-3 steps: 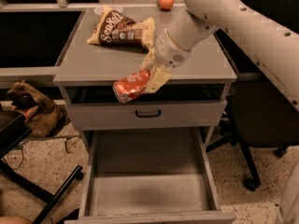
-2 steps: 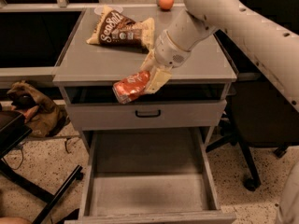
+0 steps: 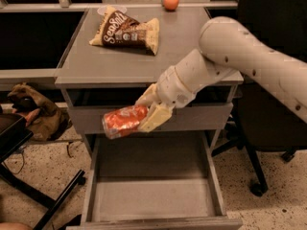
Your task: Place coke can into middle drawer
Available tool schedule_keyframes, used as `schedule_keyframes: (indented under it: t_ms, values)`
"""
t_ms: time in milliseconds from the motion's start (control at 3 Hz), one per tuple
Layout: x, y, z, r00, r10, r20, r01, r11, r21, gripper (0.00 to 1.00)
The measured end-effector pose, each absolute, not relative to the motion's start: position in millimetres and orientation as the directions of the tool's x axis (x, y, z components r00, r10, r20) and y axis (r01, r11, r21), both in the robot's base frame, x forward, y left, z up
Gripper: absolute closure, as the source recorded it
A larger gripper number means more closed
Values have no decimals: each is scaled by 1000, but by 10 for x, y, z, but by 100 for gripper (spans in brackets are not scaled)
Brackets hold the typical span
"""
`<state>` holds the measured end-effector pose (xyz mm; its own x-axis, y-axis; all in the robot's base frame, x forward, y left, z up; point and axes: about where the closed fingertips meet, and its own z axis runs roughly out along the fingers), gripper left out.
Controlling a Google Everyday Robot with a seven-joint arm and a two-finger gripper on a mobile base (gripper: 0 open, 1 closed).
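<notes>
Below the grey cabinet top (image 3: 144, 61), the coke can (image 3: 125, 121) is held on its side, clamped firmly by the gripper (image 3: 148, 110), over the open middle drawer (image 3: 153, 200), evidently positioned so that it can be lowered inside.

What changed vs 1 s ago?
The gripper, still shut on the coke can, has lowered it and shifted it slightly left, toward the open middle drawer. Nothing was released. The chip bag, orange and drawer stayed put.
</notes>
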<state>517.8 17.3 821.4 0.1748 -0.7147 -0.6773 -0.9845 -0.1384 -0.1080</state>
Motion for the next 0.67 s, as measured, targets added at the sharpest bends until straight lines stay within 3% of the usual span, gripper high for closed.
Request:
schedule_keyframes:
  t_ms: [667]
  values:
    - [4720, 343, 7819, 92, -708, -701, -992, -129, 1, 100]
